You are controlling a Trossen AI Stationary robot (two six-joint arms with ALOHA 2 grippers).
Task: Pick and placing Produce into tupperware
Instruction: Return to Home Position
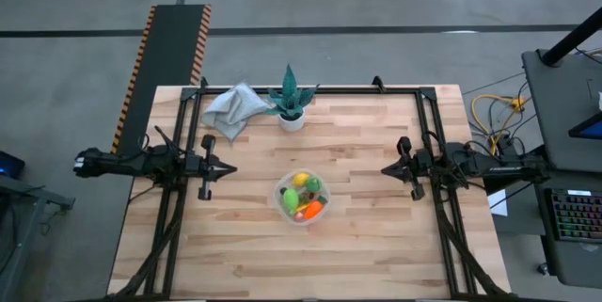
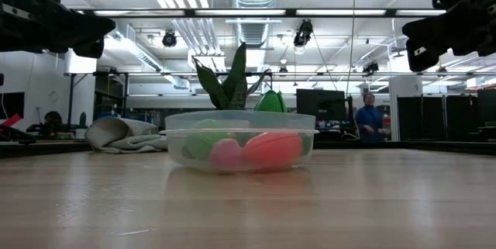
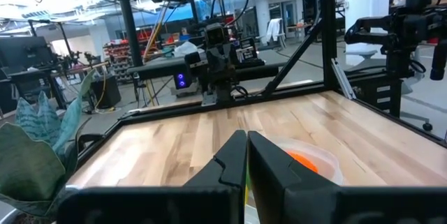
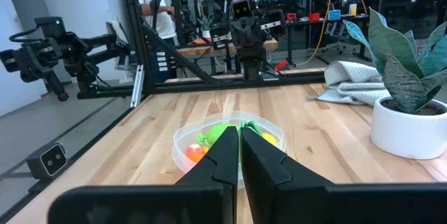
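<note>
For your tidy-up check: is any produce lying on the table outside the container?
No, the produce all sits inside the clear container.

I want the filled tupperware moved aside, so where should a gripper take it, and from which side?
Probably its rim, from above: the tupperware is round, open-topped and likely too wide to span, so pinch the wall clear of the produce. Left gripper and right gripper wait shut.

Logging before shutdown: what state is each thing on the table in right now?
tupperware: upright, no lid, holding produce.
produce: all visible pieces inside the tupperware.
left pincer: shut, empty, raised on the left side.
right pincer: shut, empty, raised on the right side.
cloth: crumpled.
plant: upright.
</note>
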